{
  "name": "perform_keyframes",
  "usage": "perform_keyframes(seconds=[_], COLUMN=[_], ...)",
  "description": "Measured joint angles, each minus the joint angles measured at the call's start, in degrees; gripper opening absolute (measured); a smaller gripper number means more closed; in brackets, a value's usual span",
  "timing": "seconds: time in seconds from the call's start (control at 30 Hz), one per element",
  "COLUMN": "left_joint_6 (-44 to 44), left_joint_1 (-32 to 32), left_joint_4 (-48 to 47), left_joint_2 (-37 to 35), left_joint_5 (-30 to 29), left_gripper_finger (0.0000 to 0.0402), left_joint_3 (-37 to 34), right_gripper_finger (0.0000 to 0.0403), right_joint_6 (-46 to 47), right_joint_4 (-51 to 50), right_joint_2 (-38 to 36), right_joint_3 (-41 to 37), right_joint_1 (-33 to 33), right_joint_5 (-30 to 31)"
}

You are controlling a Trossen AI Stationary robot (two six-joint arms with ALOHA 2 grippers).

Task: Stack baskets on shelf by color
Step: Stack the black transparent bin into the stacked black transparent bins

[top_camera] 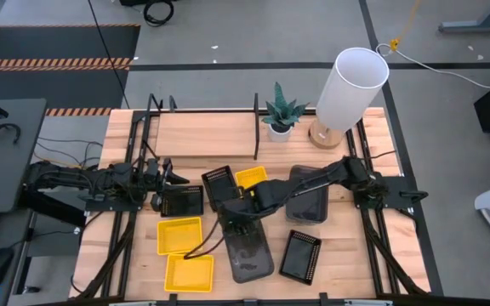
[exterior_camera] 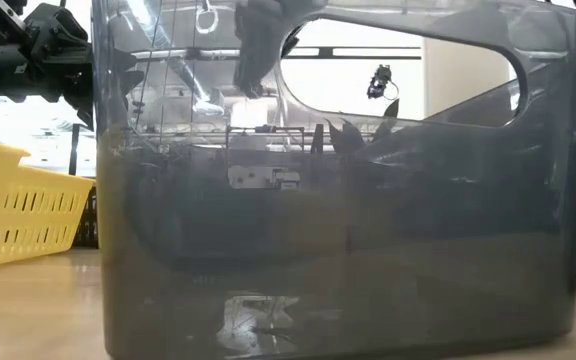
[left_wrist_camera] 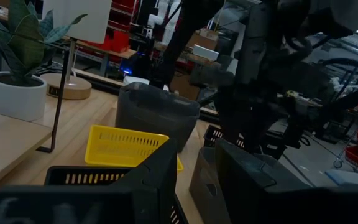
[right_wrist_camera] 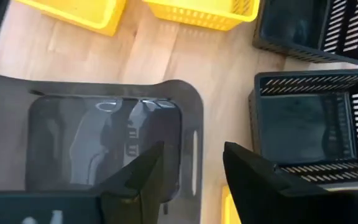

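Note:
My right gripper (top_camera: 235, 217) (right_wrist_camera: 192, 152) is open and points down over a smooth dark grey basket (top_camera: 249, 251) (right_wrist_camera: 98, 137) that rests on the table. One finger stands inside its far short wall (right_wrist_camera: 191, 124) and one outside. A second grey basket (top_camera: 309, 195) lies under the right arm. My left gripper (top_camera: 162, 183) (left_wrist_camera: 197, 155) is open beside a black mesh basket (top_camera: 183, 201) (left_wrist_camera: 98, 177). Two more black baskets (top_camera: 219, 183) (top_camera: 300, 255) and three yellow ones (top_camera: 181, 234) (top_camera: 188, 272) (top_camera: 252, 178) rest on the table. The shelf (top_camera: 211, 136) stands at the far edge. My right gripper has its open fingers (right_wrist_camera: 142, 174) on either side of the grey basket's far short wall, coming from above. Whether either finger touches the wall I cannot tell. The basket sits flat on the table.
A potted plant (top_camera: 279, 115) and a white lamp (top_camera: 347, 89) stand at the far right of the shelf. In the low view the grey basket (exterior_camera: 338, 250) fills most of the picture, with a yellow basket (exterior_camera: 18, 205) to its left. Bare table lies at the near right.

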Motion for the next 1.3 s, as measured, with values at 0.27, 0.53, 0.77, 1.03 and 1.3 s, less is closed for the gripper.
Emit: perform_keyframes(seconds=[0.27,0.53,0.77,1.03,1.3], left_joint_6=[0.0,0.0,0.0,0.0,0.0], left_joint_1=[0.0,0.0,0.0,0.0,0.0], left_joint_4=[0.0,0.1,0.3,0.4,0.4], left_joint_2=[0.0,0.0,0.0,0.0,0.0], left_joint_5=[0.0,0.0,0.0,0.0,0.0], left_gripper_finger=[0.0117,0.0117,0.0117,0.0117,0.0117], left_joint_3=[0.0,0.0,0.0,0.0,0.0], right_gripper_finger=[0.0221,0.0212,0.0164,0.0087,0.0009], right_joint_6=[-1.4,-2.5,-1.9,-0.8,-0.4], right_joint_4=[-0.5,-0.2,-1.8,-2.6,-2.7], right_joint_2=[2.4,7.4,10.8,11.0,11.0], right_joint_3=[0.2,0.1,0.1,0.1,0.1], right_joint_1=[-2.2,-2.4,-2.2,-2.0,-2.1], right_joint_5=[0.6,-3.2,-3.3,-3.3,-4.1])
